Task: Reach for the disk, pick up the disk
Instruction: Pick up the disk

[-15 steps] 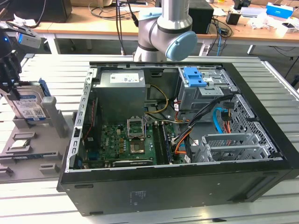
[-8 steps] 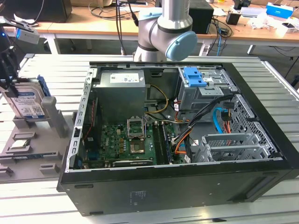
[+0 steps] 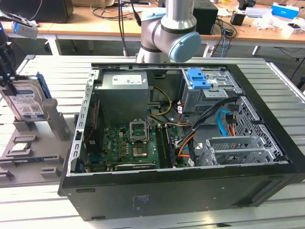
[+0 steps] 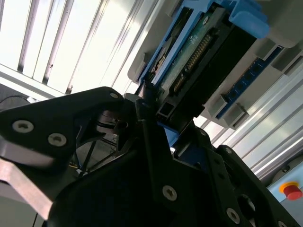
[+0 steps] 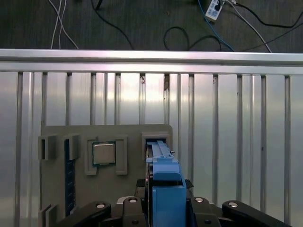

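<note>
Fingers (image 4: 150,142) of gripper (image 5: 163,202) sit narrow, clamped on the disk (image 3: 26,101) w/ one per side (its blue rail shows between them in the first wrist view). Disk stands upright at grey fixture (image 3: 53,125), on the exterior view's left of PC case (image 3: 190,191).

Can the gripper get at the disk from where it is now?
Likely yes: the gripper sits right at the disk, which stands upright in the grey holder, with nothing between them.
</note>
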Action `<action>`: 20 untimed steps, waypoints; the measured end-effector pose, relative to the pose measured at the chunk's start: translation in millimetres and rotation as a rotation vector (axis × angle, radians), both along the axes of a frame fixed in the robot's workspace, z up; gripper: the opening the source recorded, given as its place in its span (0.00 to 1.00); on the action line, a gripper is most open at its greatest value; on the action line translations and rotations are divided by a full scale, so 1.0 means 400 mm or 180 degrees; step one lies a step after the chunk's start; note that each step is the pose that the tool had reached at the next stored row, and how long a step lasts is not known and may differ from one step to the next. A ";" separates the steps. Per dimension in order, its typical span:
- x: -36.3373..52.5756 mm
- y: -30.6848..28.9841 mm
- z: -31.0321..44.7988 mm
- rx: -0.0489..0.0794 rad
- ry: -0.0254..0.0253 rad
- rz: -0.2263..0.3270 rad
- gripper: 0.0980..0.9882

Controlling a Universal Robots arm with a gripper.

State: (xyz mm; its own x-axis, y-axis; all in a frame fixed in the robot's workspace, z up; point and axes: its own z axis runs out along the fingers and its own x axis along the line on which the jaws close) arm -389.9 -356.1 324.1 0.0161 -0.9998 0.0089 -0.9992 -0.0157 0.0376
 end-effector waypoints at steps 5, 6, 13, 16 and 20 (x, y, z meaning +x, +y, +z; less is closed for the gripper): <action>0.001 0.000 0.029 0.0000 0.0000 0.0000 0.30; 0.001 0.000 0.034 0.0000 0.0000 0.0000 0.30; 0.001 0.000 0.072 0.0000 0.0001 0.0000 0.30; 0.002 0.000 0.087 0.0000 0.0001 0.0000 0.30; 0.002 0.000 0.103 0.0000 0.0002 0.0000 0.30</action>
